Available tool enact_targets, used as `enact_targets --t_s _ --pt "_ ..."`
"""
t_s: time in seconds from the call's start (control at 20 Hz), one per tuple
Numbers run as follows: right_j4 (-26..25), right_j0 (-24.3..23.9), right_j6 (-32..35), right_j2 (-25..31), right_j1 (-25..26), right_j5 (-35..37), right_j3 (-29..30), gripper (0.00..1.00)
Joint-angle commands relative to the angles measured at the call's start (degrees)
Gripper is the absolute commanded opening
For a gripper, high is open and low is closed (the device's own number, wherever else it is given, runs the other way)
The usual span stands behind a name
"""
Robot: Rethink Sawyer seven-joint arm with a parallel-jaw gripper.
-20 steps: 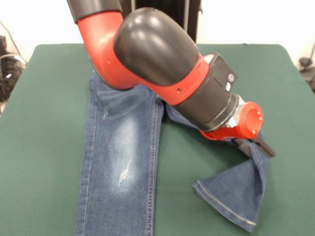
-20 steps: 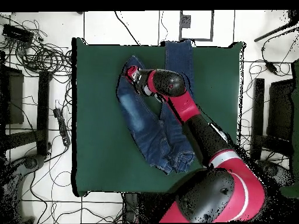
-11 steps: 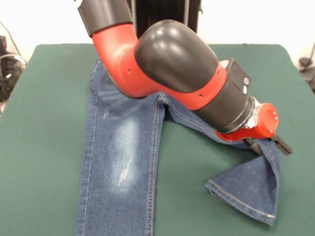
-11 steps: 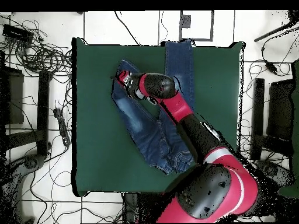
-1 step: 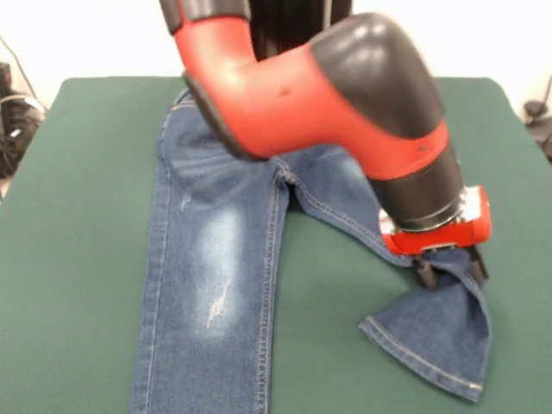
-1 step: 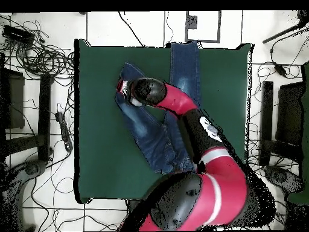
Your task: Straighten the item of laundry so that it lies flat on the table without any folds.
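Note:
The item of laundry (image 5: 216, 259), a pair of blue jeans, lies on the green table (image 5: 78, 224). One leg runs straight down past the picture's bottom edge. The other leg (image 5: 345, 203) slants right from the crotch, then bends toward the camera and ends in a rumpled hem (image 5: 427, 345). My gripper (image 5: 450, 271) points steeply down at that bend. Its two black fingertips (image 5: 425, 276) stand apart with denim between them. In the overhead view the wrist (image 6: 146, 91) covers the gripper above the slanted leg (image 6: 145, 127).
In the overhead view the straight leg (image 6: 184, 60) reaches the table's top edge. Cables (image 6: 42, 57) and dark stands lie on the floor left of the table. Bare green cloth (image 6: 99, 151) lies left of the jeans.
The arm swung right in the front view, dragging the slanted leg's end outward. The wrist then turned closer to upright, and the two fingertips now show apart.

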Motion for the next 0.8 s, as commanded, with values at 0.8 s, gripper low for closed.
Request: enact_targets --t_s 0.8 --pt "-27.39 7.97 -12.38 -5.98 -8.08 7.79 -20.01 1.00"
